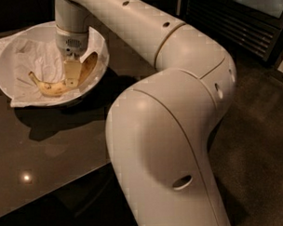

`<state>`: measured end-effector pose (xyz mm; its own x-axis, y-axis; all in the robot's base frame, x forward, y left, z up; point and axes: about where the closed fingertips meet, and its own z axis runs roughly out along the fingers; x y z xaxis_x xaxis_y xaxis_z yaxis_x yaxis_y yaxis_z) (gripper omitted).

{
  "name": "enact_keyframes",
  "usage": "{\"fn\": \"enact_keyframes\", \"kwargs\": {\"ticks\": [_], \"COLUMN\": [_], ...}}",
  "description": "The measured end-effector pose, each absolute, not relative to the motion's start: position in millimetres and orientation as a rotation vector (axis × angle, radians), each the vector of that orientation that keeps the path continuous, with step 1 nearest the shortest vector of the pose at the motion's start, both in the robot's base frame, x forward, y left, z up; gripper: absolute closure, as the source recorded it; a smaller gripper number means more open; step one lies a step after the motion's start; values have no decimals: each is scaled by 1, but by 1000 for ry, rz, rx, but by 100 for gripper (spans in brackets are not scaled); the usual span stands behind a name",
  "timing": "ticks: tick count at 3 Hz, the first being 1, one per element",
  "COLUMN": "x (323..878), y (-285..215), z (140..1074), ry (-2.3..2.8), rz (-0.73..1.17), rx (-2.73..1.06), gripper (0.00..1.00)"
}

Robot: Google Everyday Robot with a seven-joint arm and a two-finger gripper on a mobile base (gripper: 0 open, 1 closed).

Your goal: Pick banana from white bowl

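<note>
No text, label, brand, number or sign can be read on the arm (177,62), bowl (4,89), banana (48,89) or gripper (71,75), which hangs inside the bowl at the banana.

High, close (behind elbow (156,147)), facing fingers (72,73) top-left
</note>
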<state>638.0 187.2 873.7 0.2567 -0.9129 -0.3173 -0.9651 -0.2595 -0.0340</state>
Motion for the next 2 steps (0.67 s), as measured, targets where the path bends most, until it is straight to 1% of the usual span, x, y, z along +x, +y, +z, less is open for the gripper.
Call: {"fn": "enact_keyframes", "kwargs": {"ticks": [2], "x": [626], "y": [184], "z": [906], "ry": [1667], "rz": [321], "rx": [-2302], "gripper": [100]}}
